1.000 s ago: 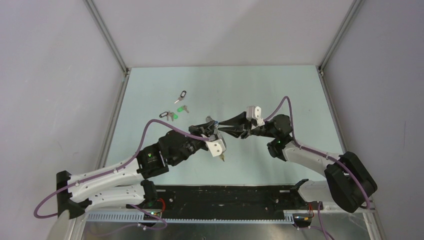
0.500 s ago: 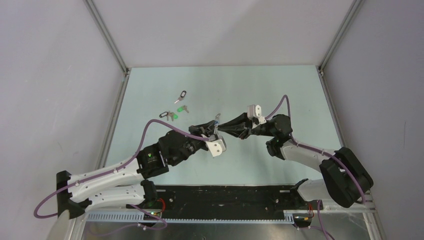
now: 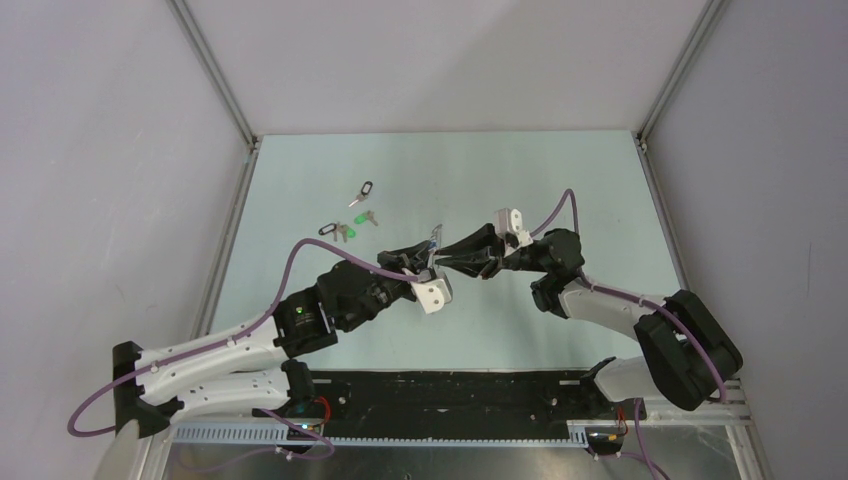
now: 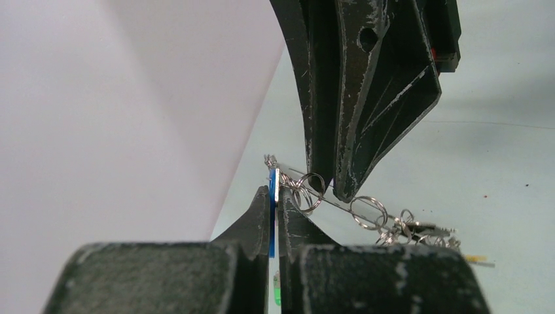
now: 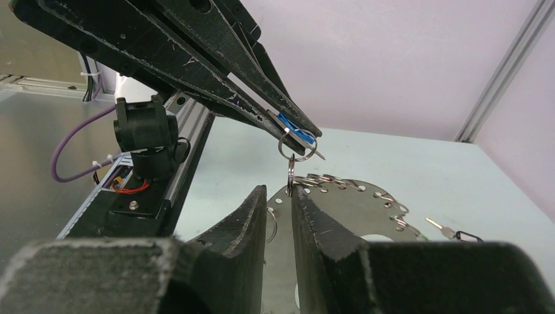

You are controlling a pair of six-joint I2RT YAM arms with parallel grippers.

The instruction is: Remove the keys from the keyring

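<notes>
The keyring point(image 5: 353, 203) is a thin silvery disc with holes round its rim, hung with small split rings. It is held off the table and shows edge-on in the left wrist view point(image 4: 390, 217). My left gripper point(image 3: 433, 243) point(image 4: 275, 190) is shut on a blue-headed key point(image 4: 271, 203) point(image 5: 288, 124) that hangs on a split ring point(image 5: 294, 147). My right gripper point(image 3: 441, 263) point(image 5: 279, 190) faces it tip to tip. Its jaws stand narrowly apart at a split ring. Removed keys lie on the table: one with a black tag point(image 3: 362, 192), a green one point(image 3: 358, 217) and a pair point(image 3: 338, 231).
The pale green table point(image 3: 560, 180) is fenced by a metal frame and grey walls. A loose key with a black tag point(image 5: 451, 232) lies beyond the disc. A black rail point(image 3: 450, 395) with the arm bases runs along the near edge.
The right arm has slid a little to the left. The left fingertips with the blue key have stayed in place. A yellow piece that hung below the left wrist a second ago no longer shows.
</notes>
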